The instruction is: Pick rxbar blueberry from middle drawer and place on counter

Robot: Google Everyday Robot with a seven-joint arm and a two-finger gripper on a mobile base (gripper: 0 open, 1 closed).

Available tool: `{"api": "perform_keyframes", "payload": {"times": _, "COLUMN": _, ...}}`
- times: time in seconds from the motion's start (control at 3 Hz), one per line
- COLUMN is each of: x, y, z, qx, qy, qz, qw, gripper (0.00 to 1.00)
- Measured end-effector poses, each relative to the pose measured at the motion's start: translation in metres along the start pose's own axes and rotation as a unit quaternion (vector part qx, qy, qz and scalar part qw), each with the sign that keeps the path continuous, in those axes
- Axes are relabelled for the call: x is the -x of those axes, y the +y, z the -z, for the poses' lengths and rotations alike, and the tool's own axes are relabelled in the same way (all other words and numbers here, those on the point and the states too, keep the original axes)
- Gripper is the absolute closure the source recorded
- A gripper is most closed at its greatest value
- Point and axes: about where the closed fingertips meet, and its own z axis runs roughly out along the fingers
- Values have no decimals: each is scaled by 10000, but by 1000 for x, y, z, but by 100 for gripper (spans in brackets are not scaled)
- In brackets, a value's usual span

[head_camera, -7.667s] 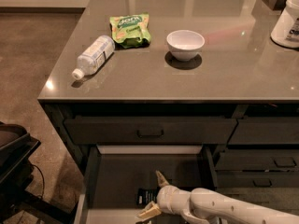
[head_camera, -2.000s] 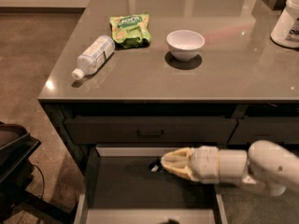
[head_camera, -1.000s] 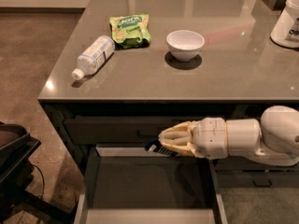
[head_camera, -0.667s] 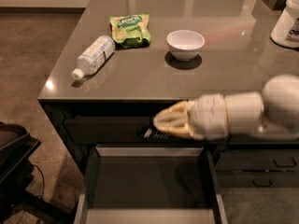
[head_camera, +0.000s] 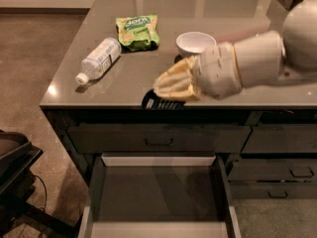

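Since the frame just before, your arm had climbed from the face of the top drawer to counter height, bringing the bar with it. The middle drawer (head_camera: 158, 160) stood open below with nothing showing on its grey floor. Your gripper (head_camera: 161, 90) hung at the front edge of the counter (head_camera: 124, 78), just left of the white bowl (head_camera: 194, 42) and well apart from the water bottle (head_camera: 99, 59) and the green pouch (head_camera: 137, 31). Its cream fingers (head_camera: 174, 83) were closed on the rxbar blueberry (head_camera: 157, 103), whose dark end with pale lettering poked out beneath them, right at the slab's edge (whether it touched the stone could not be told).

You probably had a light, flat thing in a slick wrapper, a little pliable rather than rigid. It seemed pinched across its flat faces toward one end, so it could have swivelled or slid. A hold nearer its middle would likely have been steadier, and you would have wanted it further in from the edge before letting go.
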Motion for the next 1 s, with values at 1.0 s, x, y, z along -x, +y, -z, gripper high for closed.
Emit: {"api": "perform_keyframes", "payload": {"times": 1.0, "x": -26, "y": -116, "z": -57, "qx": 412, "qy": -164, "qz": 337, "qw": 9984, "gripper": 100}}
